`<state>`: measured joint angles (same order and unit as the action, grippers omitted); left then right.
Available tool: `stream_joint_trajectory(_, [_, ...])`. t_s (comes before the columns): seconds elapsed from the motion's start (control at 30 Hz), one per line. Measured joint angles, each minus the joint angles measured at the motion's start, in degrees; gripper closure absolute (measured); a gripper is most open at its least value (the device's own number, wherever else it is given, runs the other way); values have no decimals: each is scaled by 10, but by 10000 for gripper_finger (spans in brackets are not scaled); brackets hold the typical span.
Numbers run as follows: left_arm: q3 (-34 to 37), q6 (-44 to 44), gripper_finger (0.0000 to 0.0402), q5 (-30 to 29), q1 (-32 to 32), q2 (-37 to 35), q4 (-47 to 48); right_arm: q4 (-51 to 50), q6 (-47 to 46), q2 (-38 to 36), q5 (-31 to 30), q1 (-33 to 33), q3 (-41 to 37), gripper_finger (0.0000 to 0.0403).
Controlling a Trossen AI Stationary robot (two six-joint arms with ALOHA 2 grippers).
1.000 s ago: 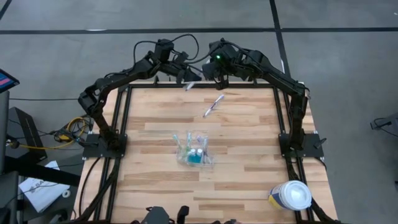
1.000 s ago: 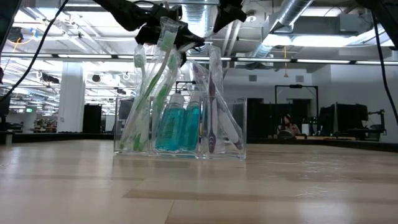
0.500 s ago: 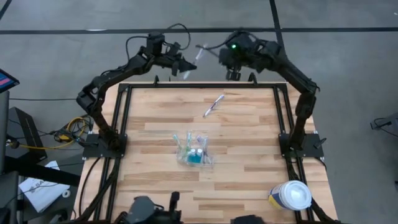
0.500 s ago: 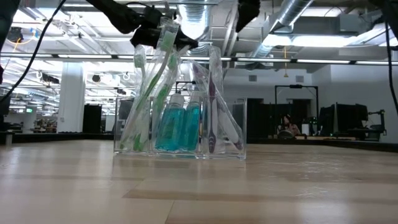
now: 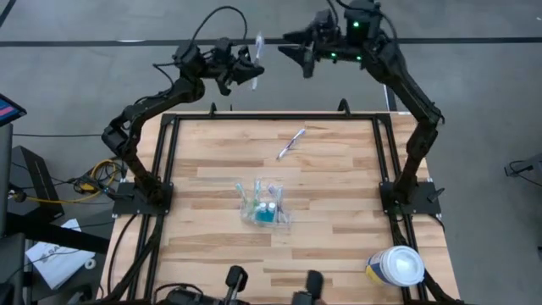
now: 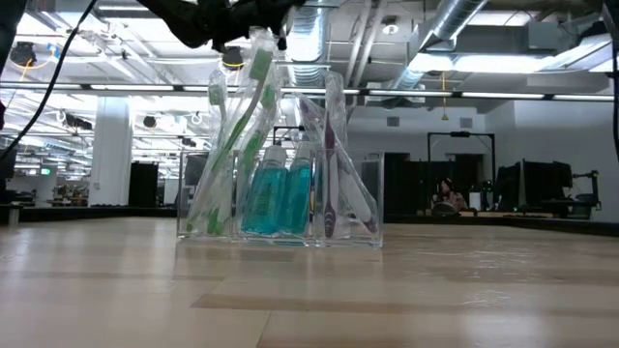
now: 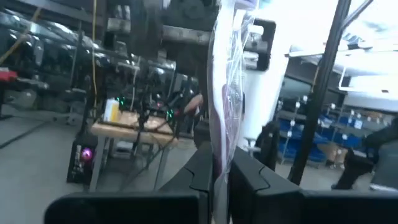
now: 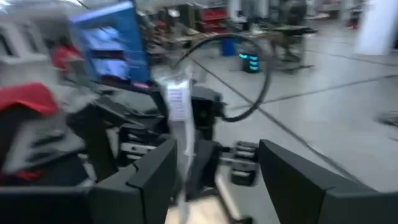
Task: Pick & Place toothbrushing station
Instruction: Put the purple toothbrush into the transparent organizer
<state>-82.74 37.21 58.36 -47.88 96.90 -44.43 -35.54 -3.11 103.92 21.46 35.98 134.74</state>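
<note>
Clear plastic toothbrushing station (image 5: pixel 265 204) sits near the middle of the wooden bench (image 5: pixel 339 186), and in the low view it holds wrapped toothbrushes leaning in its compartments, perhaps four, plus two blue bottles. No writing can be read on any of them. One more wrapped toothbrush (image 5: pixel 290 142) lies loose on the bench toward the far edge, well apart from the station.

Left hand (image 5: pixel 251 69) is up beyond the far edge, fingers pinched tight on a wrapped toothbrush (image 5: pixel 257 52) that stands upright between them; the left wrist view shows its crinkled wrapper. Right hand (image 5: pixel 292 49) is close by: a second ago both hands met over that brush, and now it has swung up beside the brush, fingers half open and closing, holding nothing.

One white-lidded tub (image 5: pixel 396 266) rests at the bench's near right corner.
</note>
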Motion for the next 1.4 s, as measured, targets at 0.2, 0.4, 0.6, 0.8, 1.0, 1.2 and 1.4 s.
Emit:
stream_joint_trajectory(0.2, [-1,9,390,-25,9,-18,-7,96,-63,37,94,-2,-1,198])
stream_joint_trajectory(0.4, [-2,15,390,-31,14,-28,-9,196,-105,62,138,-29,-2,208])
stream_joint_trajectory(0.6, [-2,19,390,-43,14,-37,-12,215,-111,67,146,-31,0,224])
stream_joint_trajectory(0.8, [-2,21,390,-44,34,-36,-12,243,-135,69,152,-32,-1,239])
stream_joint_trajectory(1.0, [-2,21,390,-44,54,-36,-11,240,-136,70,162,-34,-1,251])
stream_joint_trajectory(1.2, [-2,21,390,-43,62,-36,-10,239,-149,70,167,-35,-1,259])
stream_joint_trajectory(1.4, [-2,27,389,-24,77,-36,-12,240,-169,70,204,-35,-1,269])
